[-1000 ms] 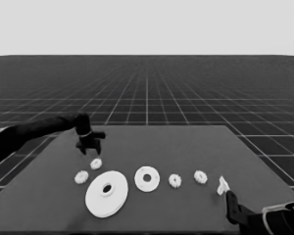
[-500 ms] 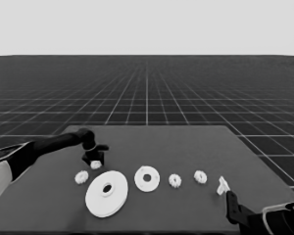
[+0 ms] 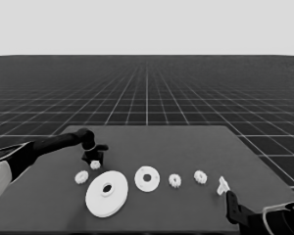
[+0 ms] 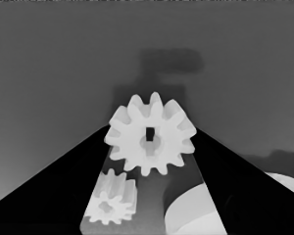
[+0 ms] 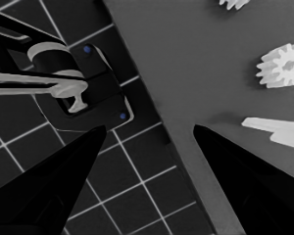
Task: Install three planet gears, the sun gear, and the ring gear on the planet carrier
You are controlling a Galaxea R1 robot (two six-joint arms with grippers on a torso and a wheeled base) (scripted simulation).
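Note:
My left gripper [image 3: 93, 157] is low over the table's left part, shut on a planet gear [image 3: 95, 165] [image 4: 151, 140] that spans the gap between its fingertips. A second gear [image 3: 81, 177] [image 4: 110, 204] lies just beside it. The larger round part, the ring gear [image 3: 107, 193], lies in front of them, and the smaller round part, the planet carrier [image 3: 147, 178], lies to its right with nothing on it. Two more gears [image 3: 175, 180] [image 3: 200, 176] lie farther right. My right gripper [image 3: 230, 198] [image 5: 149, 127] waits open at the table's near right corner.
A thin white piece [image 3: 222, 185] [image 5: 279, 129] lies by the right gripper, next to a gear [image 5: 281, 64]. Past the table's edge the right wrist view shows dark machinery with pale bands [image 5: 63, 88] over the floor grid.
The left arm has lowered a little onto the gear. The gear stays at about the same spot. The right arm has not moved.

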